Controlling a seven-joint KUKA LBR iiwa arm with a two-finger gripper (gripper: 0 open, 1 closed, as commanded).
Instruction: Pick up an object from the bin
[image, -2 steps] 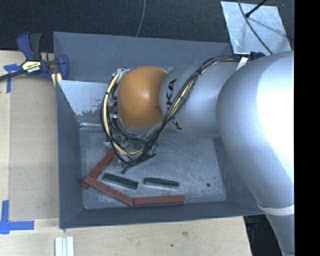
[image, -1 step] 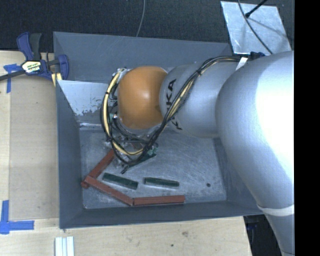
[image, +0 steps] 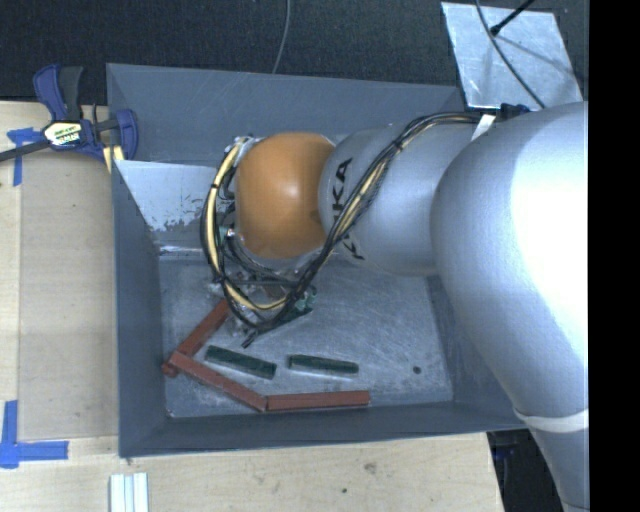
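- Where the arm (image: 400, 200) reaches in from the right, its orange cover (image: 283, 195) hangs over the back left of the bin (image: 140, 350); black letters on the silver casing read, in part, "KA".
- Yellow and black cables (image: 225, 280) loop from under the cover down towards the floor; whether the jaws are released or clenched cannot be told.
- Nearest lies a brown strip (image: 200, 338); its upper end is just beside the cables, and it slants down-left.
- Two more brown strips (image: 215, 382) (image: 318, 401) join it end to end in a zigzag near the front wall; two dark green bars (image: 240, 362) (image: 322, 365) lie flat between, apart.
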